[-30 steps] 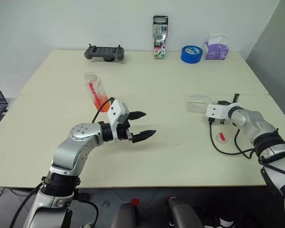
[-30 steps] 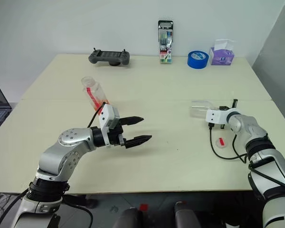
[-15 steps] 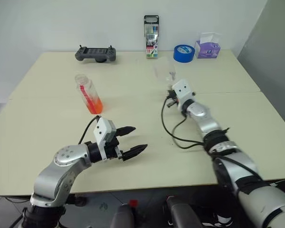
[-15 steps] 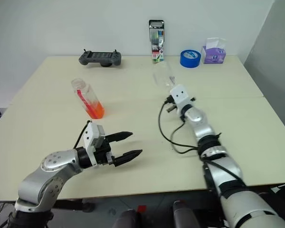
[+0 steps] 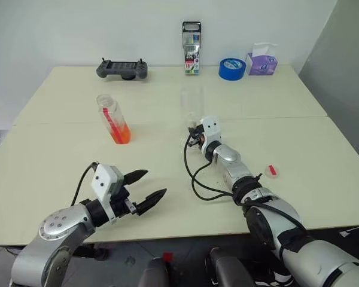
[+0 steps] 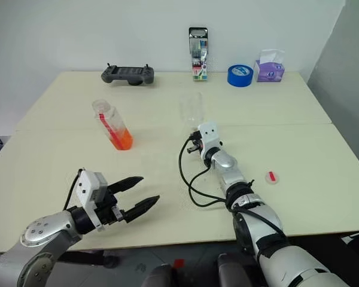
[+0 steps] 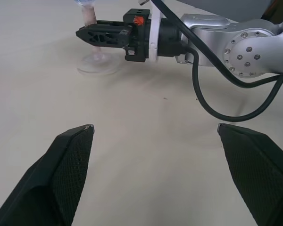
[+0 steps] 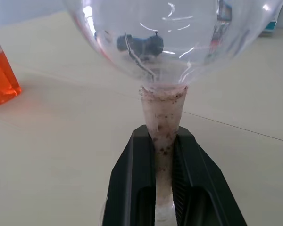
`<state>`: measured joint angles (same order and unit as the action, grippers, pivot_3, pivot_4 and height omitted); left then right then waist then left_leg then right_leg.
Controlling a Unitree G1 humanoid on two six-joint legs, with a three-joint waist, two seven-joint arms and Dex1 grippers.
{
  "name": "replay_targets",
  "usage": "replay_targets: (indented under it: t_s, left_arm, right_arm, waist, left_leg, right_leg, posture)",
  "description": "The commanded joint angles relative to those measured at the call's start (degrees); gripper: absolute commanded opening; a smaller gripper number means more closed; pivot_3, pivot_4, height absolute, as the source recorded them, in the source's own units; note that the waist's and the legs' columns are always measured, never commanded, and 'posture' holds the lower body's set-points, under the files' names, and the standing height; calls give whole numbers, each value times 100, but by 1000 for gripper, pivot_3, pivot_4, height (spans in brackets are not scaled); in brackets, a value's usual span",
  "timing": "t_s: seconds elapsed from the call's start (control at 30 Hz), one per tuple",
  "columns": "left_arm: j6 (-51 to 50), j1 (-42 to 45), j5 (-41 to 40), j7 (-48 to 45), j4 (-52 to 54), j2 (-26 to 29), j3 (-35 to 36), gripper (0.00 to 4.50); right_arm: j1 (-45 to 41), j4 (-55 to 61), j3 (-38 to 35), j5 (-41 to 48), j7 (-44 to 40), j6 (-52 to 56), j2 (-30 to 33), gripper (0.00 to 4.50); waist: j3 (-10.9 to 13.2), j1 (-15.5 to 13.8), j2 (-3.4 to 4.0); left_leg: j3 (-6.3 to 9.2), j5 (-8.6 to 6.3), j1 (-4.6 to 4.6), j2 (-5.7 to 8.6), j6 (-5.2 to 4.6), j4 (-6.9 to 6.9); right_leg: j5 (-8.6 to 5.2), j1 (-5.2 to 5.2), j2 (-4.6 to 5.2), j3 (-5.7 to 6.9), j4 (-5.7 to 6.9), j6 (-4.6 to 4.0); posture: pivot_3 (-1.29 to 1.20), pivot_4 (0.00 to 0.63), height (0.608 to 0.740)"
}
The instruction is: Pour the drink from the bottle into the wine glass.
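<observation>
Your right gripper (image 8: 163, 188) clenches the wine glass (image 6: 191, 109) stem mid-table; left gripper (image 6: 137, 192) released, well short of bottle (image 6: 112, 124); thin-stem grip could slip, tipping glass w/ any jerk.

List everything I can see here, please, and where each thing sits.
bottle: one, clear, no cap on, orange-red drink in its base, left part of table
glass: one, clear, upright at mid-table
cap: one, pinkish-red, right part of table
controller: one, dark grey, far edge
pen pack: one, upright, far edge
tape: one blue roll, far edge
tissue box: one, purple, far right corner
left tool: black, open, near edge
right tool: black, shut on the glass's stem
</observation>
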<state>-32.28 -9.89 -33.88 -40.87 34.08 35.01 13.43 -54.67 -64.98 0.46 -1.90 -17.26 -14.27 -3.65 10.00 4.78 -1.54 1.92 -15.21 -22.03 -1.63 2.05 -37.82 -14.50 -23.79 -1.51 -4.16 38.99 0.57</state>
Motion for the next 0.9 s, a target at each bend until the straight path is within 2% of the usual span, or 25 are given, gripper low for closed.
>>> replay_targets:
  t_s: [0.03,0.2,0.37,0.67,0.9]
  left_arm:
    - [109,-57,-123,-41,229,61,145,4500]
    - [389,-105,-83,-80,53,-113,132,4500]
    - [517,-69,24,-116,-144,-80,139,4500]
    - [751,127,26,21,-477,-60,456,4500]
    - [741,134,30,31,-500,15,559,4500]
  right_arm:
    - [477,-83,302,-298,-33,381,50,144]
    - [981,736,451,-321,-236,754,276,144]
    - [1010,1220,448,-148,-335,1020,167,144]
    - [-92,144,55,139,-182,-408,-560,144]
    - [-474,-523,71,83,-208,-974,-855,144]
  waist:
    - [-11,0,0]
    - [-53,-20,0]
    - [-57,-24,3]
    - [-47,54,11]
    - [-37,20,20]
  left_leg:
    - [1,-2,21,0,-1,2]
    - [26,-6,37,5,-1,1]
    - [38,-7,36,6,0,2]
    - [39,-15,32,-7,0,8]
    - [50,-15,21,-6,0,22]
  right_leg:
    - [-8,21,0,-1,-2,-10]
    - [-28,51,-9,3,-2,-8]
    - [-41,54,-9,5,-2,-2]
    - [-48,35,-37,4,1,-15]
    - [-41,23,-36,11,2,-31]
  posture:
    - [0,150,740]
    - [0,150,740]
    - [0,150,740]
    - [0,150,740]
    - [0,150,740]
